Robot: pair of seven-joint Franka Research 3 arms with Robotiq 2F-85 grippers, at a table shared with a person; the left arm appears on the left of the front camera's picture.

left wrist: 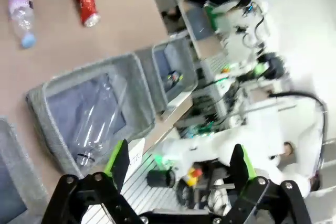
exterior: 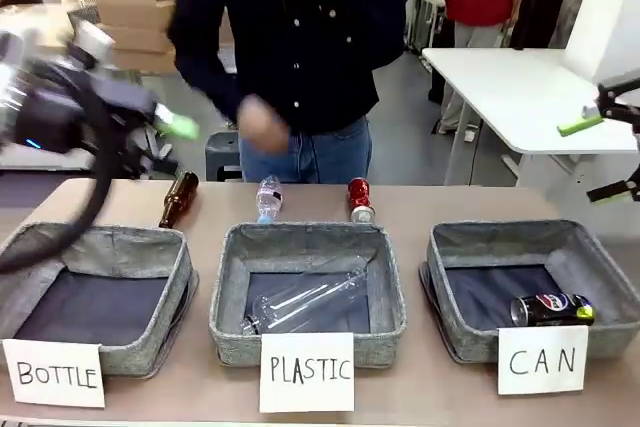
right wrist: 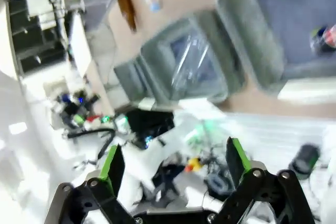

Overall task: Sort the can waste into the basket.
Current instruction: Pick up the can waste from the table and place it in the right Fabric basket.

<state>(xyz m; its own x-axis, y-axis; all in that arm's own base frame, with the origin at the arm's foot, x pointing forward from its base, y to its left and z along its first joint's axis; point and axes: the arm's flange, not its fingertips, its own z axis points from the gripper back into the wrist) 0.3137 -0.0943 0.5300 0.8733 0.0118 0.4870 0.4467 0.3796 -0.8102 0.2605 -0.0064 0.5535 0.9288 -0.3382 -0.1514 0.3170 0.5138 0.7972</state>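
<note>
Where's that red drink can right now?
In the front view, the red can lies on the table just beyond the far rim of the middle basket, marked PLASTIC, right of a small clear bottle.

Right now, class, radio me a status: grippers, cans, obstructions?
Left gripper open, empty. Right gripper open, empty. Black can in CAN basket; red can on table behind PLASTIC basket. Person's hand above far edge, near small clear bottle.

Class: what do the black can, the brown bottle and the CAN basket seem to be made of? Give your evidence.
Black can: probably metal; glossy print, silver end.
Brown bottle: likely glass; shiny, translucent amber.
CAN basket: apparently grey fabric, matte; soft, slightly sagging walls, darker lining.
</note>
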